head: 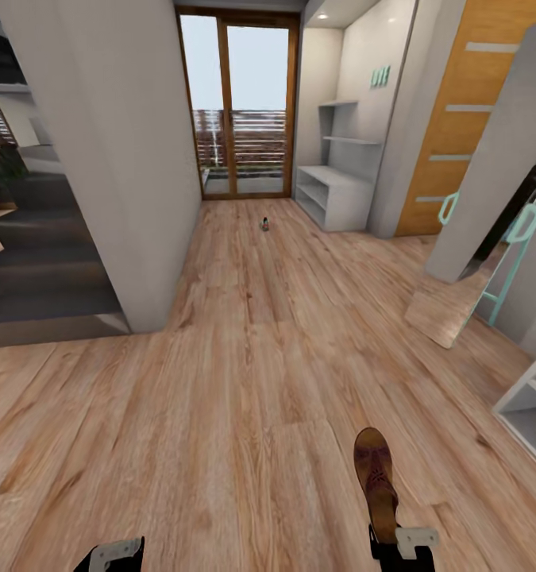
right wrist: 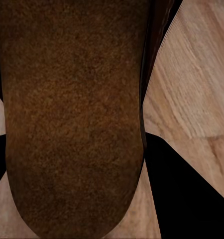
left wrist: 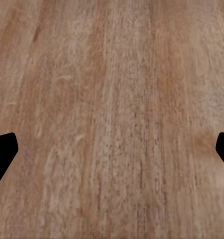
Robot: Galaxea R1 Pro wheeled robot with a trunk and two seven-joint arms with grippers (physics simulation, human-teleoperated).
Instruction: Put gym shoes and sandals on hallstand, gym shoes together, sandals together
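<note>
A dark brown sandal (head: 376, 474) with a tan insole sticks forward from my right gripper (head: 398, 543), which is shut on its heel end at the bottom of the head view. The right wrist view shows the sandal's insole (right wrist: 72, 119) between black fingers (right wrist: 191, 199), above the corridor floor (head: 244, 381). My left gripper (head: 113, 555) is low at the left, open, its fingertips (left wrist: 2, 152) wide apart over bare planks. Far down the corridor a small shoe (head: 265, 224), apparently a gym shoe, lies on the floor. The pale-grey hallstand (head: 331, 191) stands just right of the glass doors under teal letters.
A thick grey wall pillar (head: 101, 159) bounds the corridor's left side. Glass doors (head: 240, 111) close its far end. On the right are an orange door (head: 474, 119), a leaning mirror with a teal frame (head: 498, 254) and a white shelf unit (head: 534, 413).
</note>
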